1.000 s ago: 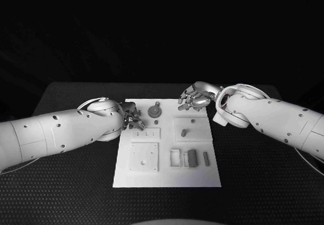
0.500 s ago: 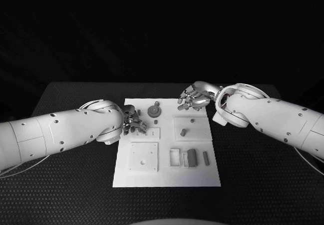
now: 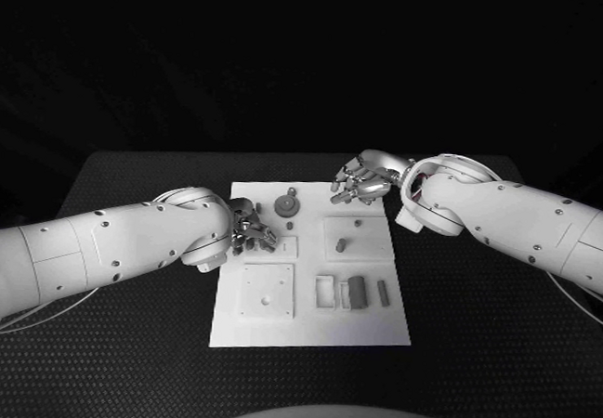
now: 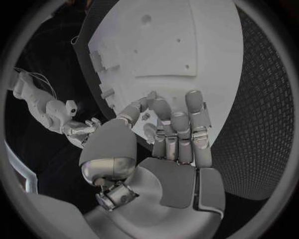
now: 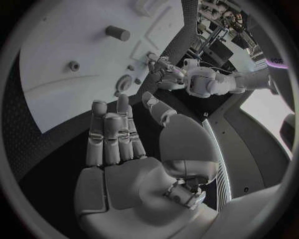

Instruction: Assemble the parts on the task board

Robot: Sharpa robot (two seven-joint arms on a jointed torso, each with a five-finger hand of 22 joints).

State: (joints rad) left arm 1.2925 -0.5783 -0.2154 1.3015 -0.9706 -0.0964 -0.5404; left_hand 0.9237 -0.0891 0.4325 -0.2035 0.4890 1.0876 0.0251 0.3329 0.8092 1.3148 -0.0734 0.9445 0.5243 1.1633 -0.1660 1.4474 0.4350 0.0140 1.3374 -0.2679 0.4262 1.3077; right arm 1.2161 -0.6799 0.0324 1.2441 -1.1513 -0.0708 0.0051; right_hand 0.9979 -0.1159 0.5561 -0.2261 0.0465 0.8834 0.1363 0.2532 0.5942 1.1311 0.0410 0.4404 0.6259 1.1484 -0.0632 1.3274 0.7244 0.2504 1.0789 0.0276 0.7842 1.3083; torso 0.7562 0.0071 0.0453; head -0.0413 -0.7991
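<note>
White task board (image 3: 310,330) flat at the middle of the black bench (image 3: 134,350), small grey parts (image 3: 357,292) scattered across its recesses, a round knobbed part (image 3: 289,207) standing near the far edge. Appears to be early in the assembly, most pieces not yet seated. Left hand (image 3: 251,230) lowered over the board's left side, silver fingers (image 4: 194,112) stretched forward with tips close to the plate, thumb curled inward toward a small part (image 4: 148,117); whether that piece is actually pinched or merely touched, impossible to tell. Right hand (image 3: 362,186) poised above the board's far right corner, fingers apart and loosely curved, palm bare, holding nothing. Next move likely calls for a fine, careful pinch by the left hand, then a steady carry to the matching slot, keeping clear of neighbouring pieces. Left forearm angled in low across the bench; right arm reaching in from the right side.
</note>
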